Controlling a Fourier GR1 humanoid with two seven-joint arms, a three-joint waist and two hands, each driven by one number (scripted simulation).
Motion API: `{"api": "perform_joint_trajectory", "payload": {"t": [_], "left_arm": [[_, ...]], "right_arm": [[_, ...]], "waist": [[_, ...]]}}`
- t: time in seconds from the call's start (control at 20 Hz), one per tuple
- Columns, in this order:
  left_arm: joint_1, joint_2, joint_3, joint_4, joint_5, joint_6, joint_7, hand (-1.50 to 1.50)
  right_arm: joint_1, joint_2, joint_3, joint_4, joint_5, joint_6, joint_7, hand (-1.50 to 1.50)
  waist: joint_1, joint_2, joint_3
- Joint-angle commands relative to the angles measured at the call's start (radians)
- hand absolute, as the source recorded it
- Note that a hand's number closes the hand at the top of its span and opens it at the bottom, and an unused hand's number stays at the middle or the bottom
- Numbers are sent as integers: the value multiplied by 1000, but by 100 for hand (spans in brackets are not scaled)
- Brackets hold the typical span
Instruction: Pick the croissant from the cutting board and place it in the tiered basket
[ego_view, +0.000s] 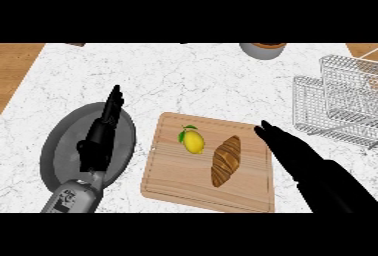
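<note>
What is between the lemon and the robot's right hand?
The croissant lies there, on the cutting board, between the lemon and the right hand. The head view shows it.

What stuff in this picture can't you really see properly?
- Tiered basket: head view; the right edge cuts it off, so its full shape is unknown.
- Grey pot: head view; cut off at the top, contents unseen.
- Grey plate: the left hand and its forearm cover its middle.
- Cutting board: the right hand hides part of its right edge.
</note>
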Motion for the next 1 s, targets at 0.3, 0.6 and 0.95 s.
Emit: {"api": "perform_joint_trajectory", "payload": {"t": [0.3,0.6,0.95], "left_arm": [[-34,-37,9,7,-44,17,47,0],[50,-10,49,-15,-22,-29,-18,0],[31,-18,70,-31,-39,-38,5,0]], "right_arm": [[-134,128,143,93,16,95,295,-150],[-66,102,181,108,103,94,243,-150],[-8,68,187,128,178,113,176,-150]], "waist": [[-16,-2,1],[-16,-3,2],[-19,-3,2]]}}
